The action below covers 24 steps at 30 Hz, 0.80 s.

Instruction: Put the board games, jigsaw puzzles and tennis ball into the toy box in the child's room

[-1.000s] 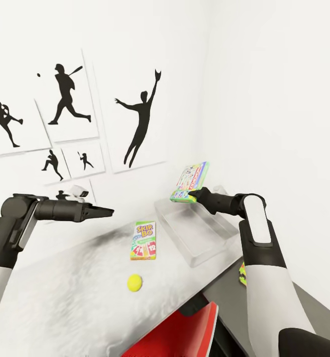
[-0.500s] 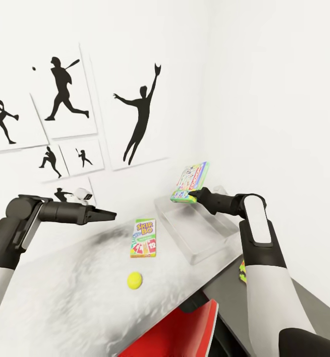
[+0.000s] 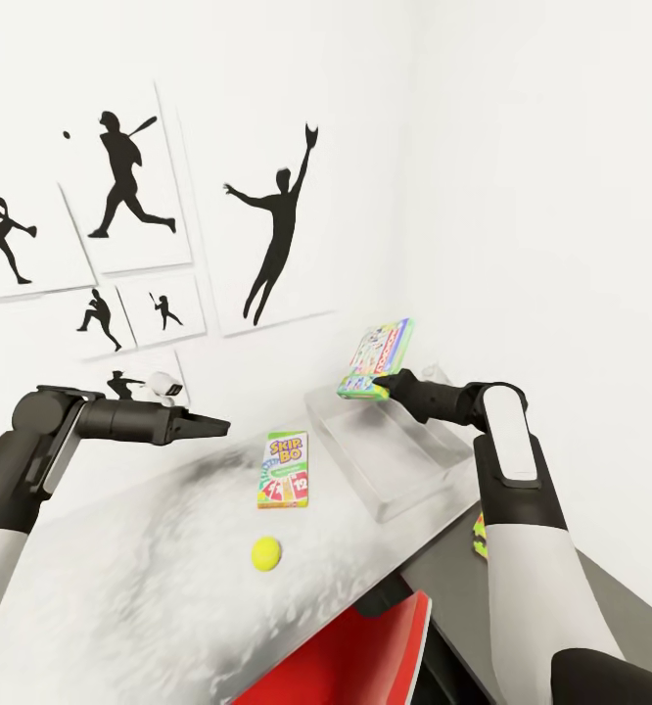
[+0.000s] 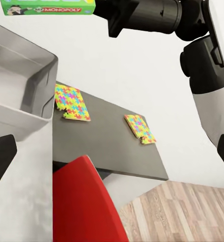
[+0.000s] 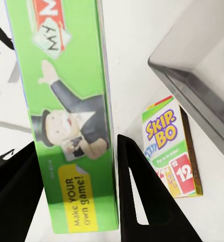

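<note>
Monopoly box [image 3: 376, 359] held above the toy box [image 3: 395, 452], pinched between the right gripper [image 3: 379, 383] fingers.

Clamped upright on its green edge, over the far end of the toy box; tray itself pale grey, flared, nothing seen inside it in the head view. Near the toy box on the pale table [image 3: 120, 597]: Skip-Bo box [image 3: 284, 471] lying flat just beside its long side, tennis ball [image 3: 265, 554] further out past the Skip-Bo box. Beyond the toy box's other side, on the dark desk top [image 4: 112, 151], two jigsaw puzzles [image 4: 72, 102] [image 4: 140, 128] lying flat, apart. Left gripper [image 3: 218, 424] hovering well apart from the toy box, fingers wide open by the look of the left wrist view. Red chair [image 3: 350, 658] below the table edge.
</note>
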Tool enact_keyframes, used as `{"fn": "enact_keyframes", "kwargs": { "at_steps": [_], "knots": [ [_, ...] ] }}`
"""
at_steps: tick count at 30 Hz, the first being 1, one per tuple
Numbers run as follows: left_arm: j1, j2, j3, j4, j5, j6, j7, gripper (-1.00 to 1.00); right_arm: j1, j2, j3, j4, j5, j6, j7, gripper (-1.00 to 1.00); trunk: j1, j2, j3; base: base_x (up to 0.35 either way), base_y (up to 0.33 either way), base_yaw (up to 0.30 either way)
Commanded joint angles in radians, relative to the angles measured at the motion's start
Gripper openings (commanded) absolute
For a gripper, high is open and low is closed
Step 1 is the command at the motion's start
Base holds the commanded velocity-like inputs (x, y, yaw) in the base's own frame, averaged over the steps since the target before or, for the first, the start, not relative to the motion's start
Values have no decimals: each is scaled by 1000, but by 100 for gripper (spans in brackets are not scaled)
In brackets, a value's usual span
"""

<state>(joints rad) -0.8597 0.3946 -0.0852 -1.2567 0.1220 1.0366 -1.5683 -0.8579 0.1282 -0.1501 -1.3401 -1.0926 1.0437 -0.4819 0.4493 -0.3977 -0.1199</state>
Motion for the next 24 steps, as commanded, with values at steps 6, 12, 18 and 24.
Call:
{"fn": "enact_keyframes", "kwargs": {
  "at_steps": [6, 12, 18, 24],
  "knots": [
    [-1, 2, -1, 0, 2, 11, -2, 100, -3, 1, -4, 7, -10, 3, -11, -100, 1, -2, -9, 0, 0, 0],
    [-1, 3, 0, 0, 2, 11, -2, 100, -11, 0, -8, 9, -10, 3, -12, -100, 1, -2, -18, 0, 0, 0],
    [-1, 3, 0, 0, 2, 11, -2, 100, -68, 1, -22, 44, -10, 3, -19, -100, 1, -2, -28, 0, 0, 0],
    [-1, 3, 1, 0, 2, 11, -2, 100, -230, 3, -24, 264, -10, -1, -61, -100, 1, -2, -38, 0, 0, 0]
  ]
}}
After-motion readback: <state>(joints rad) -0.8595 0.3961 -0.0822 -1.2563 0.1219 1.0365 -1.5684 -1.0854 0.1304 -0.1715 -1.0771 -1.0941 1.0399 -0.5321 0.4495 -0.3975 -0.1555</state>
